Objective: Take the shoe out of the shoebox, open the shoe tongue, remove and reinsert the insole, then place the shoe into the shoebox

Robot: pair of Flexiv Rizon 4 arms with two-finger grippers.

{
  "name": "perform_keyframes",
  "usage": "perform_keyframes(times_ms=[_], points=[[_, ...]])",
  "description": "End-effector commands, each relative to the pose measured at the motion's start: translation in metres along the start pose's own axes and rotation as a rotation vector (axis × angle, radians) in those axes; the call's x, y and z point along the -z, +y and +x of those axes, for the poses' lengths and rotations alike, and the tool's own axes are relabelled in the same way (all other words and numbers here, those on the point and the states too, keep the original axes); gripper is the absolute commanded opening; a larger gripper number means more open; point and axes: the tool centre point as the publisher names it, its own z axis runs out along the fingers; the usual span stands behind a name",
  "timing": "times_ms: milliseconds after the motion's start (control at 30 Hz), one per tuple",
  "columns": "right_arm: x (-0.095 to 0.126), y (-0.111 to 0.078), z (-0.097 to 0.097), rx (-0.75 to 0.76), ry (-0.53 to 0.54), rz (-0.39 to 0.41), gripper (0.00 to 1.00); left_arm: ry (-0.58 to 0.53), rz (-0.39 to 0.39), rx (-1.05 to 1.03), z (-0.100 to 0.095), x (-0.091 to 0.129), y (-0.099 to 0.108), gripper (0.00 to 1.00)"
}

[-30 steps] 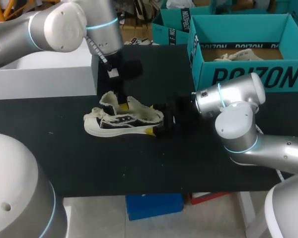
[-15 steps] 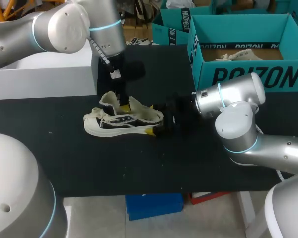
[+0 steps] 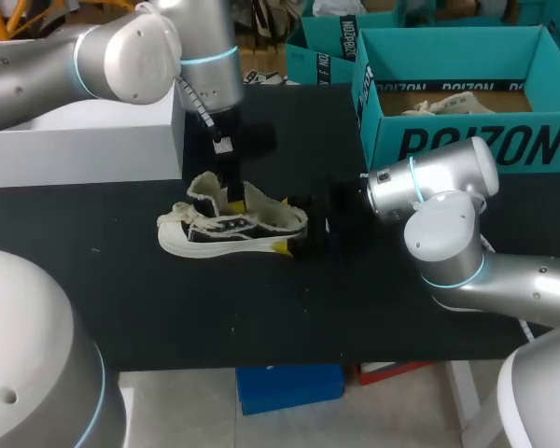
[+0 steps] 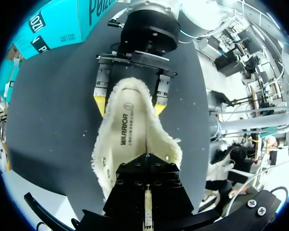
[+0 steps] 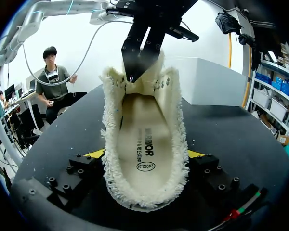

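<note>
The shoe (image 3: pixel 229 229) is lying on the dark surface (image 3: pixel 261 308) left of the teal shoebox (image 3: pixel 467 145), toe pointing left. The right gripper (image 5: pixel 144 155) is clamping its heel, one yellow tip on each side. The left gripper (image 3: pixel 230 196) is reaching down from the far side, its fingers narrowed on the tongue (image 5: pixel 151 67). Over the last second the left arm's wrist has been drifting slightly right and down while its fingertips stay at the tongue and the shoe is not shifting at all. This suggests the tongue is being drawn open against the heel hold. The insole (image 5: pixel 144 139) is still sitting inside and now showing, so taking it out is probably coming next.
</note>
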Motion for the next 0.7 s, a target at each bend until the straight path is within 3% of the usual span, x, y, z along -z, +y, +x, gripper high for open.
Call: perform_keyframes(times_ms=[33, 700], points=[[-0.002, -0.002, 0.0, -0.001, -0.002, 0.0, 0.0, 0.017, 0.002, 0.002, -0.009, -0.012, 0.0, 0.0], [-0.002, -0.002, 0.0, -0.001, -0.002, 0.0, 0.0, 0.09, -0.005, -0.002, -0.005, -0.048, 0.003, 0.0]])
